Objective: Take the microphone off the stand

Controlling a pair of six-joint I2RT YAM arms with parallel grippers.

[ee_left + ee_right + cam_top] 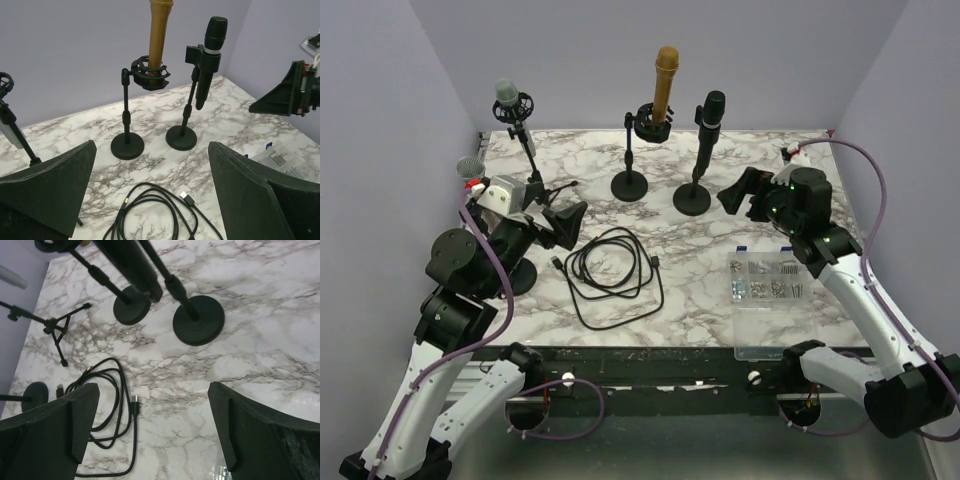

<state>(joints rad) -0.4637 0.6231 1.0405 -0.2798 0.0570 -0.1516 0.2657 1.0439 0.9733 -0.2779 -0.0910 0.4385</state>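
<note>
From above, gold microphone shows uncropped (clipped elsewhere).

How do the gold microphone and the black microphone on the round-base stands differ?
Colour: the gold microphone is metallic gold, the black microphone matte black with a pale band under its head. Holder: the gold microphone sits in a ring shock mount, the black microphone in a side clip. Height: the gold microphone reaches higher than the black microphone. Shared: both point head up, ungripped.

The top edge of the left wrist view crops the gold microphone.
</note>
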